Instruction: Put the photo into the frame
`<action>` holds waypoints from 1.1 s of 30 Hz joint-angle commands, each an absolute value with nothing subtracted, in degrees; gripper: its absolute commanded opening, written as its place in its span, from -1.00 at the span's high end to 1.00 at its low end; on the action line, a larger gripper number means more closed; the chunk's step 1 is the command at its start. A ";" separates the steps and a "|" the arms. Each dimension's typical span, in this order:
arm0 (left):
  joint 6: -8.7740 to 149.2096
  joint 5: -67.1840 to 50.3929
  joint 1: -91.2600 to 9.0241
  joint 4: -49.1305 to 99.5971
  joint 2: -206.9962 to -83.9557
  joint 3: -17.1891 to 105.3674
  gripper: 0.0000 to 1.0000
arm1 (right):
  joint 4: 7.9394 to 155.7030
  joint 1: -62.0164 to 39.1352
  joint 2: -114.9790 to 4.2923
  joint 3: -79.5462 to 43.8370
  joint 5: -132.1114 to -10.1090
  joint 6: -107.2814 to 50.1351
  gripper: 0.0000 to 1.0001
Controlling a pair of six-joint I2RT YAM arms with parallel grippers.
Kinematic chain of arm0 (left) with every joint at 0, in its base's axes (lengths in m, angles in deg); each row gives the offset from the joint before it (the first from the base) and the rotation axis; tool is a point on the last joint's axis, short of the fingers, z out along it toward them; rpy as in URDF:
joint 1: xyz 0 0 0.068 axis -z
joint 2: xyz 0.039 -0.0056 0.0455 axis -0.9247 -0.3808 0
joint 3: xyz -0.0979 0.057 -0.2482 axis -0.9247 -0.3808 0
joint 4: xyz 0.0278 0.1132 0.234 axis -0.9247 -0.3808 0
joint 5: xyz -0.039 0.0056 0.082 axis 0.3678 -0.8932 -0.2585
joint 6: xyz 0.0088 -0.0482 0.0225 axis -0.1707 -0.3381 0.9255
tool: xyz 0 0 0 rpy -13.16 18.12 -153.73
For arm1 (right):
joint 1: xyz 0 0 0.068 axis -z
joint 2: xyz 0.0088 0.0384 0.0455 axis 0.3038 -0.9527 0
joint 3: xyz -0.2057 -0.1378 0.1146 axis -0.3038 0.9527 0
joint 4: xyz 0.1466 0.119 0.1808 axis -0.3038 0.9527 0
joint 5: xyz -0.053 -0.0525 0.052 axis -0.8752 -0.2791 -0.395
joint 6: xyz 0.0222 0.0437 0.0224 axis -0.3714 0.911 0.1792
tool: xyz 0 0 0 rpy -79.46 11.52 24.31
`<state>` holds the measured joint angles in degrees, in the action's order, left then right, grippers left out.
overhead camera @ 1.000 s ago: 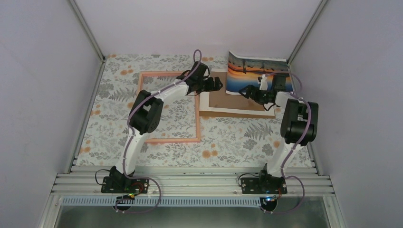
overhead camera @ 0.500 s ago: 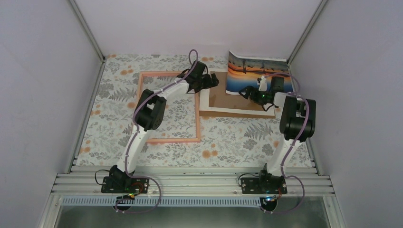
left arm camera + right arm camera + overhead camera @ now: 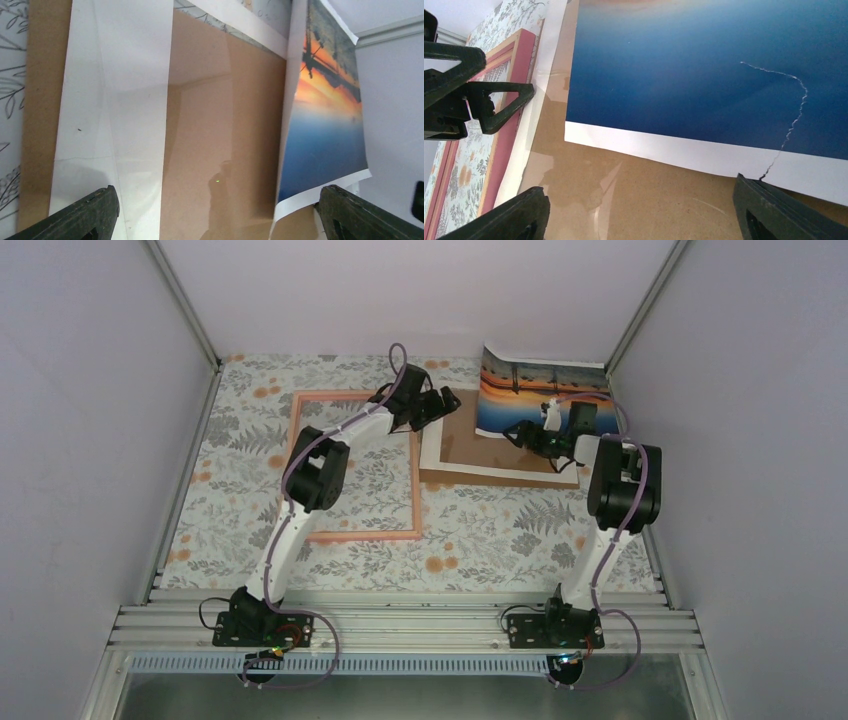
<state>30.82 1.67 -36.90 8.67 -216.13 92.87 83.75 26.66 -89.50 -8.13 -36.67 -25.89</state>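
The photo (image 3: 540,390), an orange sunset over blue water, stands curled against the back wall at the back right, its lower white edge on the brown backing board (image 3: 500,452). It also shows in the left wrist view (image 3: 325,125) and the right wrist view (image 3: 704,65). The pink frame (image 3: 300,460) lies flat on the left. My left gripper (image 3: 445,403) is open and empty over the board's left side (image 3: 217,220). My right gripper (image 3: 520,432) is open and empty just in front of the photo's lower edge (image 3: 639,215).
A white mat border (image 3: 115,100) lies on the backing board's left side. A floral cloth (image 3: 480,530) covers the table. Plain walls close in at the back and both sides. The left gripper's fingers (image 3: 499,107) show in the right wrist view, beside the frame (image 3: 516,85).
My left gripper has moved a little toward the back wall, over the board's left edge. The right gripper has barely shifted. The photo, board and frame have not moved.
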 commanded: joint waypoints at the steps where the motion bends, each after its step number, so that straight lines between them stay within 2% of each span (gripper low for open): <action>1: 28.37 5.86 -37.29 10.77 -220.85 91.65 -1.00 | 90.21 26.16 -94.98 -7.47 -40.66 -25.25 -0.72; 6: 28.95 8.42 -37.29 17.96 -220.12 89.22 -0.93 | 92.11 26.12 -96.26 -8.51 -40.56 -25.70 -0.56; 15: 29.15 13.64 -36.87 33.09 -215.24 80.56 -0.68 | 93.15 25.87 -96.99 -9.26 -40.43 -25.64 -0.51; 23: 33.63 -0.13 -38.45 14.70 -217.58 90.69 -0.86 | 93.42 25.71 -96.55 -9.00 -41.02 -25.55 -0.55; 28: 33.75 -3.83 -39.03 4.98 -224.16 101.60 -0.90 | 94.48 25.04 -96.33 -9.09 -41.13 -25.79 -0.56; 33: 33.66 -6.36 -39.64 2.56 -225.35 102.92 -0.91 | 97.33 24.02 -95.64 -8.91 -41.23 -27.26 -0.57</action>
